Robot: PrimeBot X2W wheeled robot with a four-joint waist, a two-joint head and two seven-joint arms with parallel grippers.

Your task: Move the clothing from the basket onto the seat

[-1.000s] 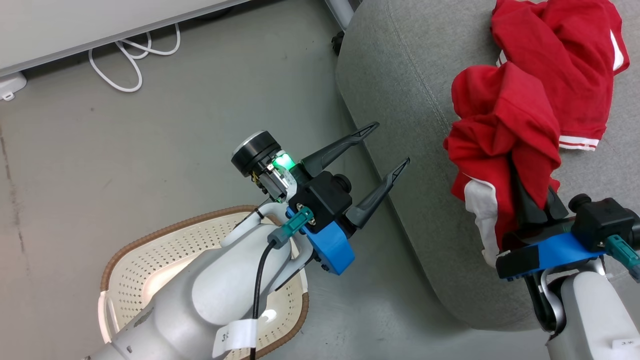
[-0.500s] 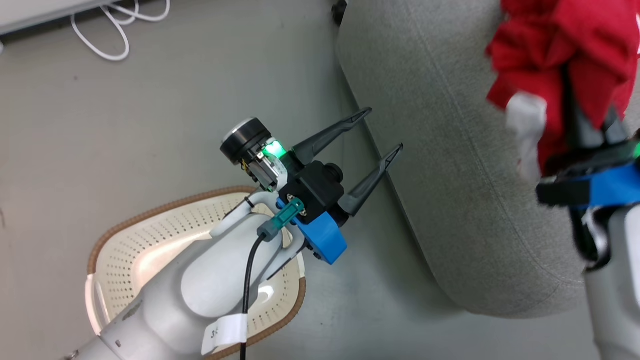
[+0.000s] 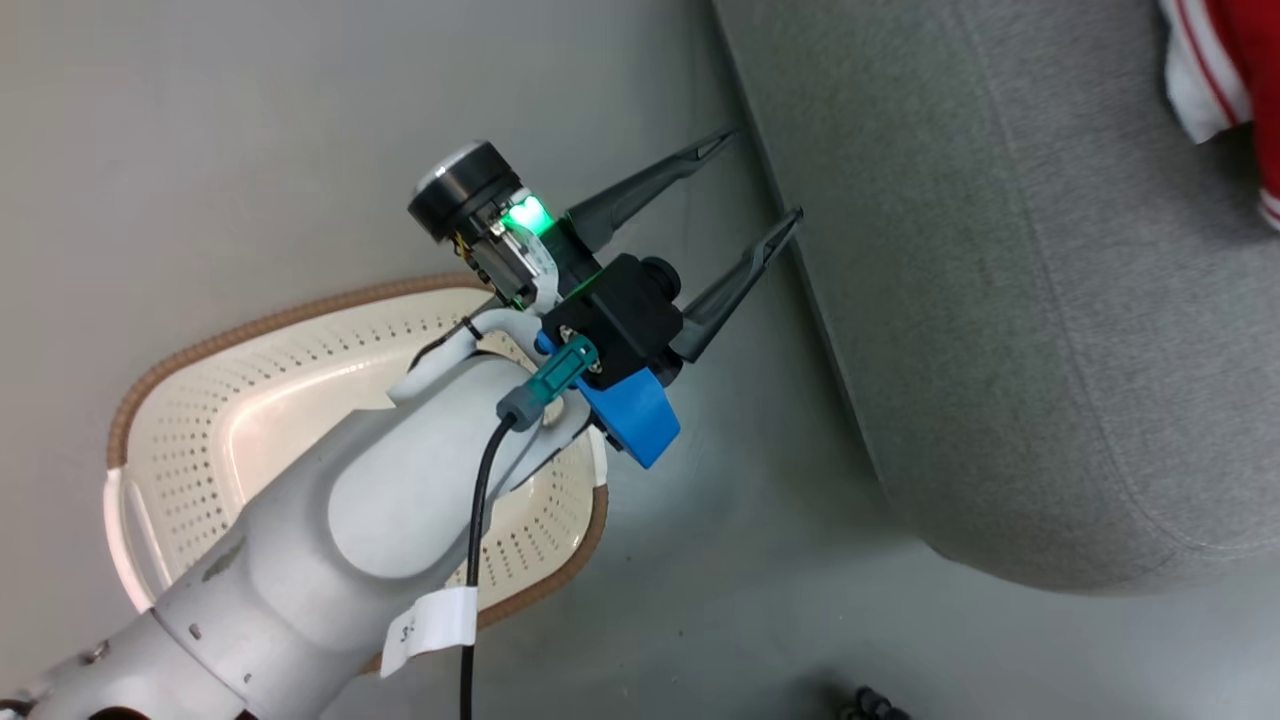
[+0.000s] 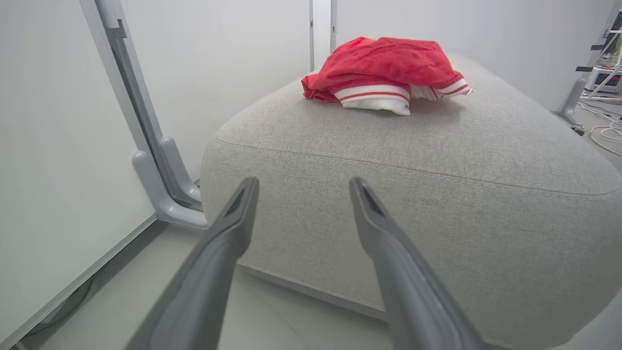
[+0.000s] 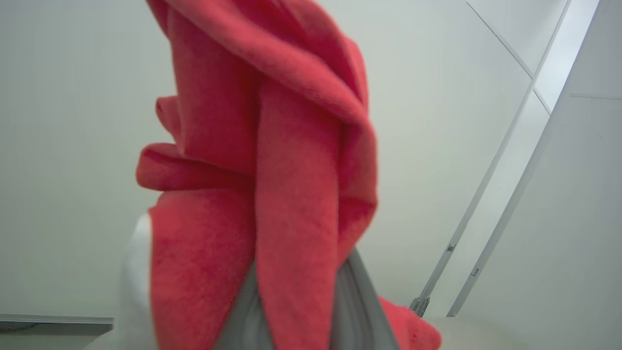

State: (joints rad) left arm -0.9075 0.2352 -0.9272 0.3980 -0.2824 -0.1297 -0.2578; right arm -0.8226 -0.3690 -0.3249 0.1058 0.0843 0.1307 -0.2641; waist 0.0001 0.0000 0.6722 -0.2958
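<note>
- Head view: left gripper [image 3: 767,174] fingers wide, empty, between basket [image 3: 250,400] and seat [image 3: 1000,300].
- Left wrist view: clothing pile [image 4: 384,73] lies atop seat.
- Right wrist view: right gripper [image 5: 296,311] fingers pinch hanging garment [image 5: 291,170], mostly buried under it.

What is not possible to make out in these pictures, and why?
- Head view: the left forearm covers part of the basket, hiding its bottom.
- Head view: the clothing is cut by the right edge.
- Right wrist view: the held garment drapes over the jaws, hiding their tips.
- Head view: a dark object, cut off by the bottom edge.
</note>
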